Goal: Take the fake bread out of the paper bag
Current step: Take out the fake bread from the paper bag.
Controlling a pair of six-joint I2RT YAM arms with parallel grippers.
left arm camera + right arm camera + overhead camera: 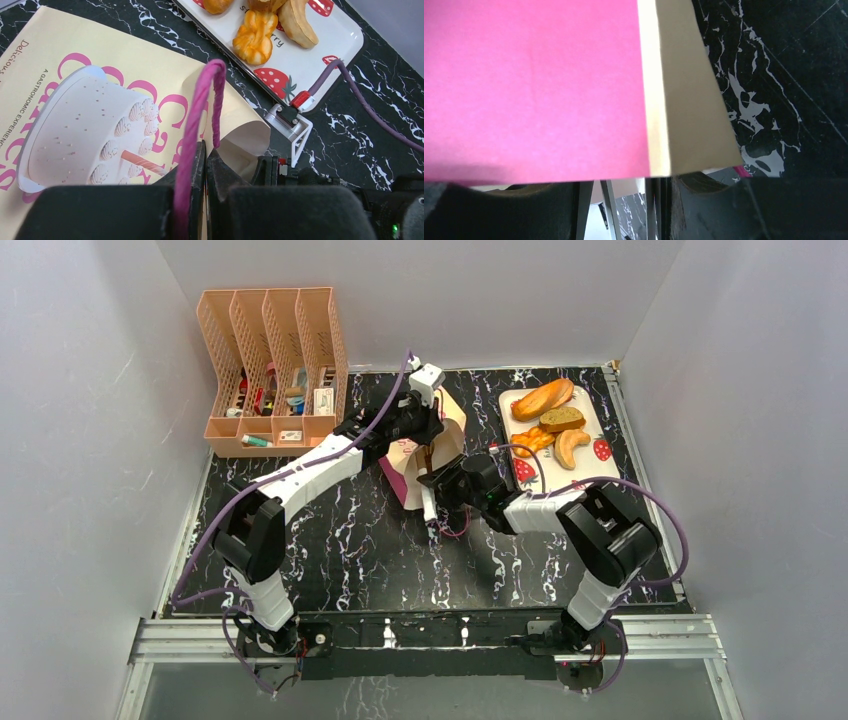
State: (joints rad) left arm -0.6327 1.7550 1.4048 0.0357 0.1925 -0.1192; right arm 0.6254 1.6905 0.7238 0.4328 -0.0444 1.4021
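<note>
Left gripper (206,152) clamped on pink handle (196,115) of paper bag (75,60); right gripper (624,197) jaws apart at bag edge

The left arm (320,470) and right arm (610,530) wear white shells between black joints, trail looping purple cables (322,80), and the left gripper (206,150) has black fingers (227,182).

paper bag (75,65): smooth matt paper, printed
string handle (200,100): twisted cord, rough and fibrous
fake bread (255,35): glazed, slightly shiny crust
worktop (350,540): marble-patterned, faint sheen
tray (330,35): smooth glossy plastic
file rack (270,330): slatted plastic, satin finish
</note>
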